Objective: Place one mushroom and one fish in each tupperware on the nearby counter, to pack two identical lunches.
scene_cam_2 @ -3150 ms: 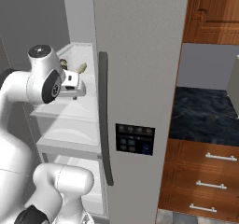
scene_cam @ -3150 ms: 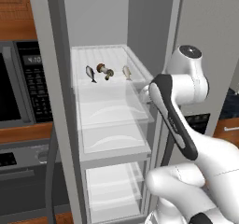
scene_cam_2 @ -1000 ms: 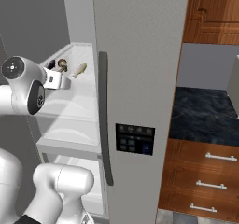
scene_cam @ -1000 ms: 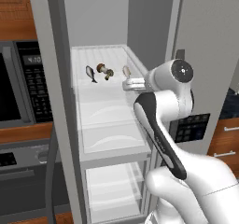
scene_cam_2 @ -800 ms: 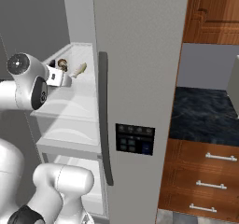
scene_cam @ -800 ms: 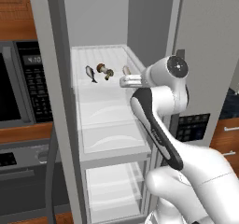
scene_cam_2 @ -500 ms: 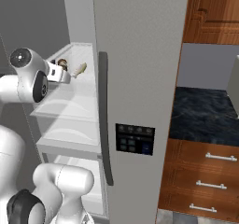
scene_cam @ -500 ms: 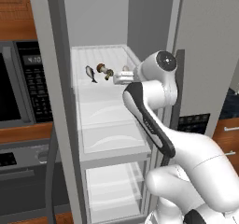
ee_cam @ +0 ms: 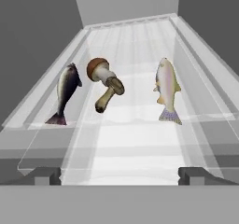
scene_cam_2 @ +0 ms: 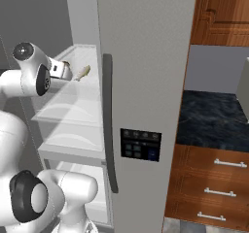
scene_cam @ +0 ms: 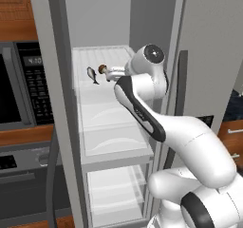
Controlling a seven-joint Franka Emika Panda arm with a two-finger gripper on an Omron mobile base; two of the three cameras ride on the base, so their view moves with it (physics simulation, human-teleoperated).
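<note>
On the fridge's upper glass shelf [ee_cam: 140,139] lie a dark fish [ee_cam: 65,92], a red-brown-capped mushroom [ee_cam: 99,70] leaning on a duller brown mushroom [ee_cam: 107,96], and a pale fish [ee_cam: 167,87]. My gripper [ee_cam: 121,175] hovers just in front of them, open, its fingertips [ee_cam: 44,174] wide apart with nothing between them. From the left base view the gripper [scene_cam: 109,74] sits right beside the dark fish [scene_cam: 91,74] and a mushroom [scene_cam: 101,69]. The right base view has the gripper [scene_cam_2: 66,72] next to the pale fish [scene_cam_2: 83,72]. The black counter [scene_cam_2: 214,118] lies to the right. The tupperware is out of view.
The fridge's side walls and open door [scene_cam_2: 141,81] hem in the shelf. A microwave [scene_cam: 19,89] stands left of the fridge. Wooden drawers [scene_cam_2: 214,183] sit under the counter. Lower fridge shelves [scene_cam: 114,141] are below my arm.
My arm has swung left and deeper into the fridge, bringing the open gripper up to the food on the upper shelf. The fish and mushrooms have not moved.
</note>
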